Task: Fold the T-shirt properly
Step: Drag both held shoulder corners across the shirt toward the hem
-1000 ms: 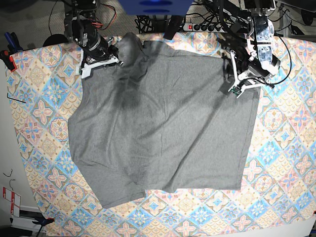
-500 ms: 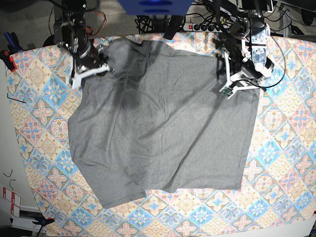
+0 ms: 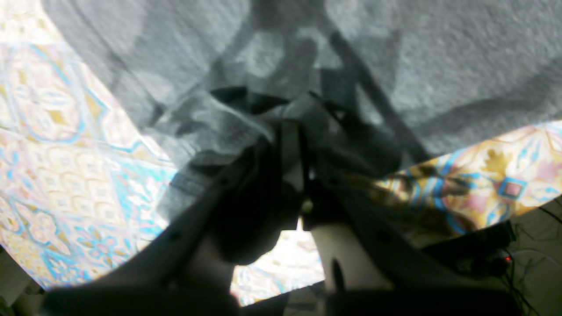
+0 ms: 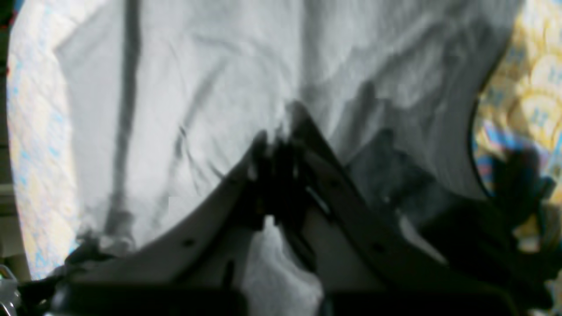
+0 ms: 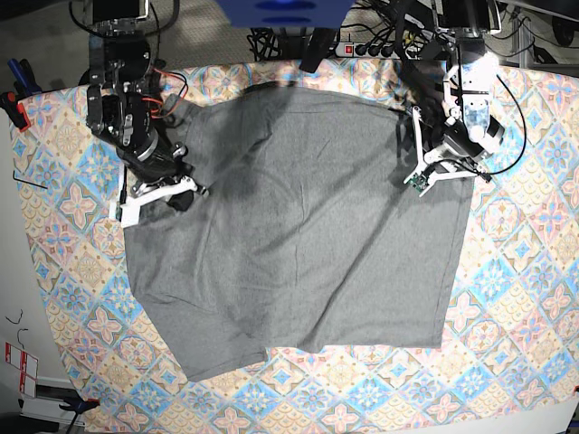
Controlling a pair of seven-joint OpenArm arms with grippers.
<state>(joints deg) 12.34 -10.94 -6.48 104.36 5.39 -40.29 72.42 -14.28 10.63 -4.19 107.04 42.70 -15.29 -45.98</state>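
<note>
From the base view, the large plain grey cotton T-shirt is seen spread flat over most of the bench, which is covered by a colourful tile-patterned tablecloth. Only the wrist views show the grips up close. In the left wrist view, the left gripper has its jaws closed on a bunched fold of the shirt near its edge. In the right wrist view, the right gripper has its jaws pinched together, empty, above soft, wrinkled cloth. Black cables and a power strip are seen beside the bench.
</note>
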